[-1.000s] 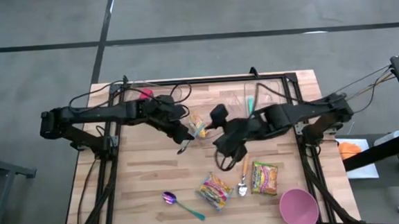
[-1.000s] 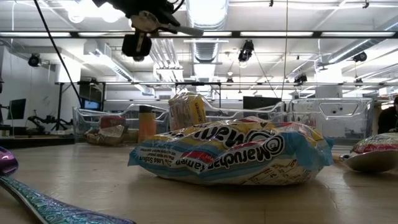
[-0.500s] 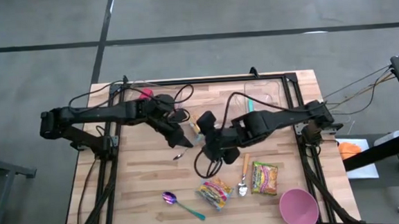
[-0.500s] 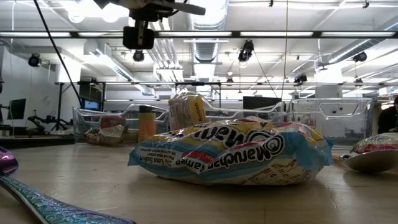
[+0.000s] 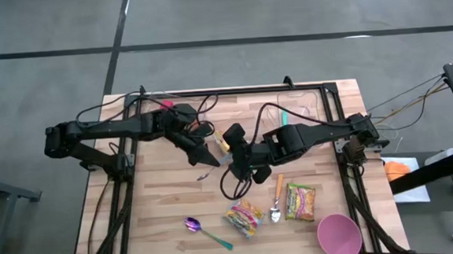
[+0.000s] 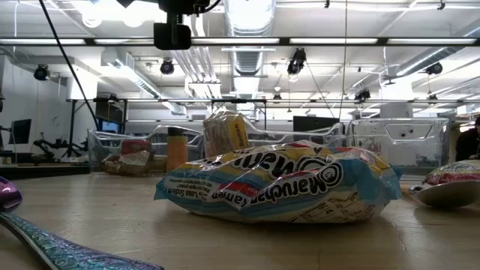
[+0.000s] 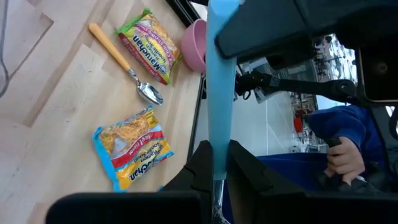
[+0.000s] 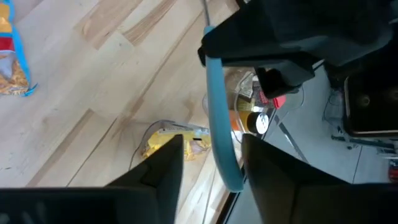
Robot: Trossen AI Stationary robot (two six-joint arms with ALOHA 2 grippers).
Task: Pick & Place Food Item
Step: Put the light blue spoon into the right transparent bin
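My left gripper is shut on a light-blue-handled utensil above the table's middle. The handle runs forward past its fingers toward my right gripper. That gripper is open, and its two fingers stand on either side of the handle's curved free end. I cannot tell whether they touch it. A yellow and blue ramen packet lies flat on the near part of the table, also in the low view. A green packet lies to its right. My left gripper pinches the utensil between its two fingers at the lower end of the blue handle, where a metal part begins. The fingers come from the table's left and lie across the handle. The utensil is lifted clear of the table.
An orange-handled spoon lies between the two packets. A pink bowl stands at the near right and a purple and teal spoon at the near left. A yellow snack bag lies behind the grippers. A person's hand shows beyond the table.
My right gripper has come down a little beside my left gripper and the blue handle. My left gripper has kept hold of the utensil and shifted only slightly.
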